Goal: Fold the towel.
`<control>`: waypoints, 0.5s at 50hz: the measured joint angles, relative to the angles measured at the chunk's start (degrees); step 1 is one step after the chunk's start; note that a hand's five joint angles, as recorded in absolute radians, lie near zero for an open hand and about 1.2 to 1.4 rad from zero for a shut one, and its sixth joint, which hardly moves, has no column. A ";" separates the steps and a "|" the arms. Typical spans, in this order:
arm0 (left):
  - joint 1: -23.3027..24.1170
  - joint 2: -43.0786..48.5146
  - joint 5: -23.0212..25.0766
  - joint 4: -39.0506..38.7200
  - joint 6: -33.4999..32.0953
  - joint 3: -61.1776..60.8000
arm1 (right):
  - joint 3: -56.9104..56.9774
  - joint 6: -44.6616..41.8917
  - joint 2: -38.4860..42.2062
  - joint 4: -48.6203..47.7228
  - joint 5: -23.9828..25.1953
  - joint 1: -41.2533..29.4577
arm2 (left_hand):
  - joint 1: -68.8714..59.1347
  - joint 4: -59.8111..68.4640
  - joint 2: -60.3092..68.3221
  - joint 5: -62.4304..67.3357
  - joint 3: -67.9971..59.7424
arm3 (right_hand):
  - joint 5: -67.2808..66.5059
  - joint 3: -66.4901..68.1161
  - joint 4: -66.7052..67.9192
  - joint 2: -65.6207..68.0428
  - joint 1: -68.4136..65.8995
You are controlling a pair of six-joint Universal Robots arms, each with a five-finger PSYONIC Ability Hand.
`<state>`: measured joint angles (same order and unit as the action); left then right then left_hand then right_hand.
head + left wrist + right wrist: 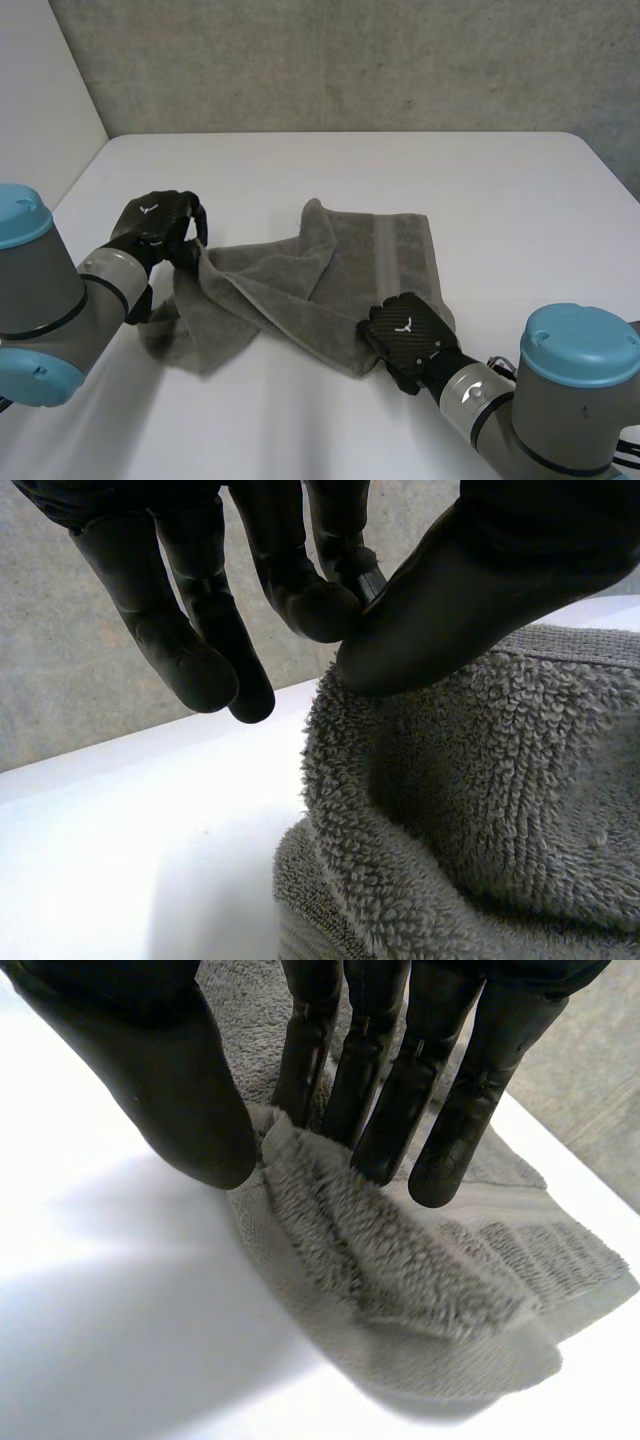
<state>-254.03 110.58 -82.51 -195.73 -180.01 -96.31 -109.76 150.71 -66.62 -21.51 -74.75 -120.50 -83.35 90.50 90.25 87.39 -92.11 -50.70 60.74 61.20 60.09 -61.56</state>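
L hand (158, 228): thumb (450, 590) and one finger (315, 600) meet in a pinch on the top edge of the towel (330, 275), per L wrist view. The other fingers hang straighter beside the pinch, clear of the cloth. In head view we see the pinched bit is at the towel's left end and held up off the counter (500, 200). Cloth drapes down from the hand and sags to the counter near the L arm (60, 300).

R hand (408, 340): on the towel's near edge, toward its right end. R wrist view shows the thumb (190, 1090) at one side of a raised ridge of cloth and the fairly straight fingers (400, 1100) at the other. We read this as no closed grip on the towel's edge, fingers apart from thumb. The fingertips rest on the pile, and past them the hem lies flat on the counter.

Towel: grey terry, rumpled, approx mid-counter between the two hands. A hemmed edge runs diagonally from the L hand down toward the R hand, w/ the left part lying over the rest. The right part is flatter, and a woven band (385, 265) crosses it front to back. A small peak stands at the far edge.

Behind the counter is a grey concrete wall (350, 60).
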 measured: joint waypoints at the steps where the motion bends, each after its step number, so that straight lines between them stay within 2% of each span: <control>1: 0.01 -0.02 0.00 0.00 0.00 -0.01 | 0.16 -0.03 -0.22 0.02 -0.06 0.01 | 0.00 0.00 0.00 0.00 0.00 | -1.84 1.64 1.66 1.57 -1.62; 7: 0.03 -0.42 0.01 0.10 0.10 -0.08 | 2.16 0.07 -1.17 0.42 -0.32 0.51 | 0.00 0.00 0.00 0.00 0.00 | -16.21 15.59 15.20 15.77 -14.63; 15: 0.25 -1.14 0.44 0.15 -0.12 -0.45 | 7.25 -0.46 -0.13 2.12 -0.24 3.43 | 0.00 0.00 0.00 0.00 0.00 | -16.43 16.25 15.78 15.78 -14.79; 25: 1.14 1.52 0.13 0.17 -1.01 1.78 | 19.83 -3.59 4.73 12.47 -0.46 4.79 | 0.00 0.00 0.00 0.00 0.00 | -14.09 13.79 13.26 13.71 -12.59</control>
<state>-252.89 112.10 -82.38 -195.56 -181.02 -94.53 -89.93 147.12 -61.89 -9.04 -75.21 -115.72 -83.35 90.50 90.24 87.39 -92.11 -64.79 74.53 74.45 73.80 -74.15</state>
